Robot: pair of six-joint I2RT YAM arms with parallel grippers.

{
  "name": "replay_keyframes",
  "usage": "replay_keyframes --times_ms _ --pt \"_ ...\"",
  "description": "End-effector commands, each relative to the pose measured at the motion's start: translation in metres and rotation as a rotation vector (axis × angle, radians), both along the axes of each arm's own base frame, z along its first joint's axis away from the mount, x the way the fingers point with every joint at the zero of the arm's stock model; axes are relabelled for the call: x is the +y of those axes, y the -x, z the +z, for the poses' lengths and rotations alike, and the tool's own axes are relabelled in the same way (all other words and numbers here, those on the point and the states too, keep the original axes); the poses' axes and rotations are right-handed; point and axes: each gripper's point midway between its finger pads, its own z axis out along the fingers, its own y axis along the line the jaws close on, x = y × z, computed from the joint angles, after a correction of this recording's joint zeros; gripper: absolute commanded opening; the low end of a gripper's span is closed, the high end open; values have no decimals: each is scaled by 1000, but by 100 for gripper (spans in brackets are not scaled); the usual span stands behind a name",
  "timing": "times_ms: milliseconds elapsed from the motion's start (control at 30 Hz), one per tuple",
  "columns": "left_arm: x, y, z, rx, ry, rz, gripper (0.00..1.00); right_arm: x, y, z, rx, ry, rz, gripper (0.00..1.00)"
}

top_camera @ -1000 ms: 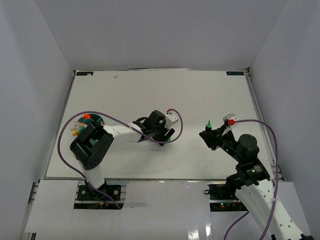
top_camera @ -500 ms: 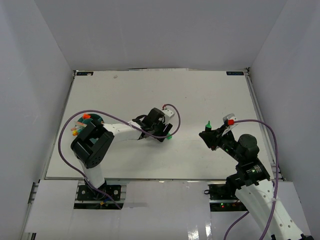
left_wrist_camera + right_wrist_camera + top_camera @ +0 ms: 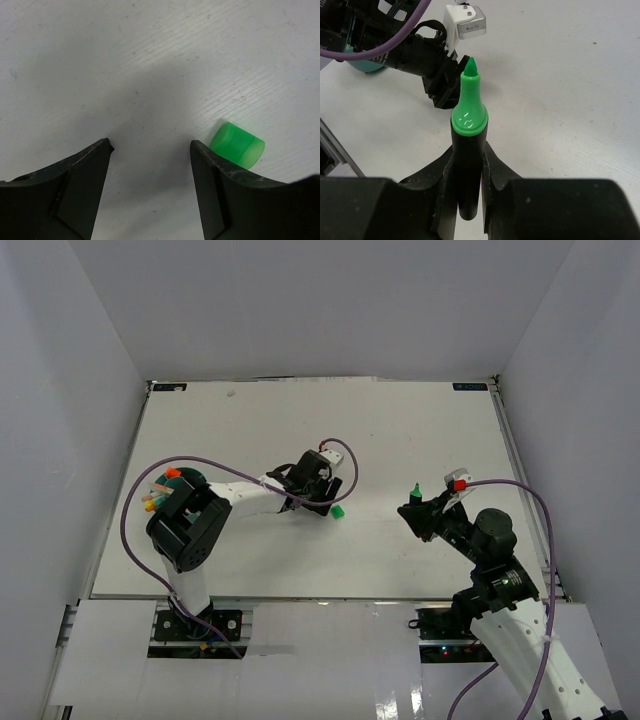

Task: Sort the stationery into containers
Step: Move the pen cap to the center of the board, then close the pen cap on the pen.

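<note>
The marker (image 3: pixel 416 490), black-bodied with a bare green tip, is standing up out of my right pincer (image 3: pixel 418 506), right of centre in the top view; a small green cap (image 3: pixel 337 511) is lying on the white table (image 3: pixel 400 430) near the middle, just beside my left pincer (image 3: pixel 322 502); the teal tub (image 3: pixel 192 478) is sitting at the left edge of the table, half hidden behind my left arm (image 3: pixel 185 530), with coloured pens (image 3: pixel 160 495) poking out of it.

In the left wrist view, my left pincer (image 3: pixel 150 147) is hovering spread over bare table (image 3: pixel 150 60), gripping nothing; the green cap (image 3: pixel 237 144) is lying on its side at the lower right, outside the right-hand finger (image 3: pixel 220 190) and close against it.

In the right wrist view, my right pincer (image 3: pixel 468 167) is pinching the marker (image 3: pixel 468 150) by its black barrel, green tip pointing up the frame; my left arm (image 3: pixel 420 47) is reaching across the upper left, and a sliver of the teal tub (image 3: pixel 365 62) is showing behind it.
</note>
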Motion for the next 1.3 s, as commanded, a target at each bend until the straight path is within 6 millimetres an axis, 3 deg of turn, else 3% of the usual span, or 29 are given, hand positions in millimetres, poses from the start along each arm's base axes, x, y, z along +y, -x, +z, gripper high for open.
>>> replay_keyframes --times_ms 0,100,167,233,367,567,767,867,900,933,967,1000,1033,1100,1267 --pt "27 -2 2 33 -48 169 76 2 -2 14 -55 -20 9 8" --pt "39 -2 20 58 -25 349 75 -2 -5 14 -56 -9 -18 8" --pt "36 6 37 95 47 407 97 -2 -4 14 -60 -5 -13 8" --pt "31 12 55 103 123 424 98 0 -3 12 -56 -4 -2 8" --pt "33 25 70 162 219 543 98 2 0 12 -57 -7 19 8" --pt "11 45 86 307 392 592 98 1 -1 12 -70 -3 12 8" --pt "16 42 83 348 418 782 98 0 0 13 -82 6 12 8" --pt "6 36 78 381 370 829 98 -1 0 12 -89 9 13 8" --pt "7 39 62 405 306 851 97 -1 0 12 -90 11 13 8" --pt "0 31 68 395 317 862 95 -1 0 13 -97 11 11 8" --pt "1 37 52 427 249 885 94 -1 0 12 -91 12 11 8" --pt "-3 35 60 429 260 888 93 -2 0 12 -96 13 10 8" --pt "-12 28 57 435 249 893 92 -2 1 13 -99 14 9 8" --pt "-9 31 41 453 169 925 90 -3 1 14 -105 15 7 8" --pt "-20 32 36 473 137 939 85 -4 3 15 -115 11 2 8"
